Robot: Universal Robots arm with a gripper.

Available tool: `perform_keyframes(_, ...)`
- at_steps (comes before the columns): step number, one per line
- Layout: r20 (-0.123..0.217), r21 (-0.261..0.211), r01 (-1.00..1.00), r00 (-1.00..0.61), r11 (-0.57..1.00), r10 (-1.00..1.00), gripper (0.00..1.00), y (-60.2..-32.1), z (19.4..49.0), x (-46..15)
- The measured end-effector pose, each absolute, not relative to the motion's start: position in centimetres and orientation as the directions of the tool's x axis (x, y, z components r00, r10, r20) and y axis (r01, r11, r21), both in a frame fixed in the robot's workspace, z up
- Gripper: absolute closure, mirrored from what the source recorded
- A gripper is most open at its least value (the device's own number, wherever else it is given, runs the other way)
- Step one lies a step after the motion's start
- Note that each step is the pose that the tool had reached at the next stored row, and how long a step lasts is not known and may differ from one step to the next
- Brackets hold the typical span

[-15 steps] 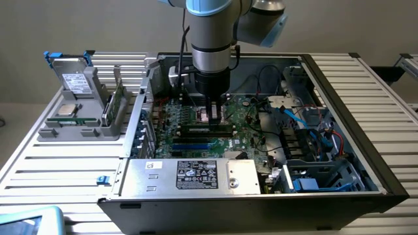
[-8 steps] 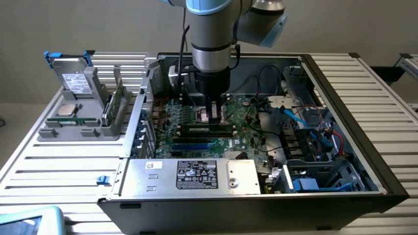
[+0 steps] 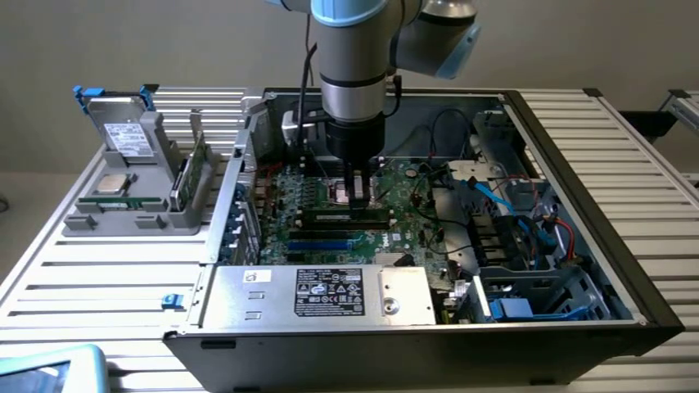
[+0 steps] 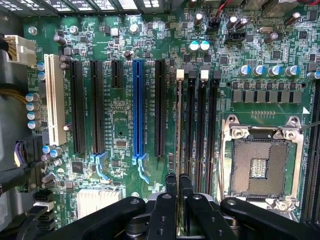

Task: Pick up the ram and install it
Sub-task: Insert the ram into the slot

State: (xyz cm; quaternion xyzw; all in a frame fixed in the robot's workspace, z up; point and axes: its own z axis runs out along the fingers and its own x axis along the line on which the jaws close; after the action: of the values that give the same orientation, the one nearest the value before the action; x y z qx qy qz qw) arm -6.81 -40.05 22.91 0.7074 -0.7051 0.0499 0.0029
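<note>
- Gripper (image 3: pixel 355 211) (image 4: pixel 179 184): the two black fingers (image 4: pixel 171 186) are pressed close together and pinch the ram along its top edge, about mid-length.
- Ram (image 3: pixel 347 217) (image 4: pixel 178 130): held on edge, with its flat faces upright.
- Long axis: level and parallel to the board beneath. In the exterior view it runs from the exterior view's left to the exterior view's right. In the wrist view the stick appears as a thin line leading straight away from the fingers.
- Location: inside the computer case (image 3: pixel 590 205), low over the motherboard (image 3: pixel 421 201) (image 4: pixel 120 130). It is lined up with the outermost of the black memory slots (image 4: pixel 202 125), the one nearest the expansion slots. Its far end reaches the white latch (image 4: pixel 180 75) of that slot.
- Seating: it cannot be told whether the lower edge is fully home in the slot or only resting at its mouth.
- To one side of the memory slots: the square processor socket (image 4: pixel 260 167) in its metal frame.
- To the other side: a row of long expansion slots parallel to the ram, among them a blue slot (image 4: pixel 138 107) and a white slot (image 4: pixel 54 100).
- Front of the case: a silver power supply box (image 3: pixel 317 293) bearing a label.
- Outside the case, at the exterior view's left: a grey holder (image 3: pixel 131 217) stands on the slatted table (image 3: pixel 98 278), with a silver chip (image 3: pixel 113 182) lying in it.
</note>
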Motion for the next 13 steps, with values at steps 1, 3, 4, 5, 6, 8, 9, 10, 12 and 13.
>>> perform_keyframes(1,0.075,-0.066,-0.998,0.001,-0.006,-0.997,0.86,-40.01,22.87,-6.81)
perform_keyframes(3,0.075,-0.066,-0.998,0.001,-0.006,-0.997,0.86,-39.91,22.81,-6.81)
perform_keyframes(4,0.075,-0.067,-0.998,0.001,-0.006,-0.997,0.86,-39.87,22.77,-6.8)
perform_keyframes(5,0.075,-0.067,-0.998,0.001,-0.006,-0.997,0.86,-39.84,22.72,-6.8)
perform_keyframes(6,0.075,-0.067,-0.998,0.001,-0.006,-0.997,0.86,-39.84,22.69,-6.81)
perform_keyframes(8,0.075,-0.068,-0.998,0.001,-0.006,-0.997,0.86,-39.84,22.69,-6.83)
perform_keyframes(9,0.075,-0.068,-0.998,0.001,-0.006,-0.997,0.86,-39.84,22.69,-6.83)
perform_keyframes(10,0.075,-0.068,-0.998,0.001,-0.006,-0.997,0.86,-39.84,22.68,-6.83)
perform_keyframes(12,0.075,-0.068,-0.998,0.001,-0.006,-0.997,0.86,-39.86,22.67,-6.83)
perform_keyframes(13,0.074,-0.068,-0.998,0.001,-0.006,-0.997,0.86,-39.89,22.67,-6.84)
